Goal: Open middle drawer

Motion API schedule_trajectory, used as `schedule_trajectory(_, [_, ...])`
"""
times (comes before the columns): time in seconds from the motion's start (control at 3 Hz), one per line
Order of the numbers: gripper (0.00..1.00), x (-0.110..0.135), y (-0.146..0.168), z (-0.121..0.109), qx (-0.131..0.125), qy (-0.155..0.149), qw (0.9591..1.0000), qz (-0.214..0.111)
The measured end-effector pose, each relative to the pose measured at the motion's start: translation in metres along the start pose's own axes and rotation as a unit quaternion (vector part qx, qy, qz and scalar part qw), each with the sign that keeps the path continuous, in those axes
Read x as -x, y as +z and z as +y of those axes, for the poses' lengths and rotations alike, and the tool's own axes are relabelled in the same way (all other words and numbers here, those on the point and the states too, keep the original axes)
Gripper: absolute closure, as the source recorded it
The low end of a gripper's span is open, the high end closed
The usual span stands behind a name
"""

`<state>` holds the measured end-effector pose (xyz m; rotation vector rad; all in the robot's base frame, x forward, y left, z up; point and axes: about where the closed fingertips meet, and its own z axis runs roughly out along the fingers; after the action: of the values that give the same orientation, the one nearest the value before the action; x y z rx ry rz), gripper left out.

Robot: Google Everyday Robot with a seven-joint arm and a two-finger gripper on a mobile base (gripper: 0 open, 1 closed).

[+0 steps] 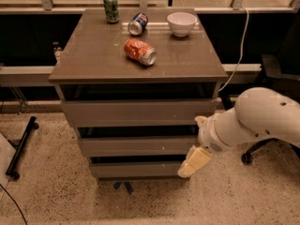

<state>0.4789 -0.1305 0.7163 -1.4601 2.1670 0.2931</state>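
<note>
Your cream pincer (195,154) hangs at the right end of the wide, flat grey-brown middle drawer (136,146), second of three under the brown worktop (93,60). Spread wide open. Nothing seen held; contact with the drawer is unclear.

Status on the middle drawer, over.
Gripper at middle drawer front, image-right end. Drawer not pulled out. Red can, bowl up top, off the path.
</note>
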Motion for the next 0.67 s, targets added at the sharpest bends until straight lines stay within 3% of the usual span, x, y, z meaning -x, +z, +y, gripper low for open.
schedule_trajectory(0.67, [0.00,-0.005,0.064,-0.016,-0.015,0.041,0.9985,-0.033])
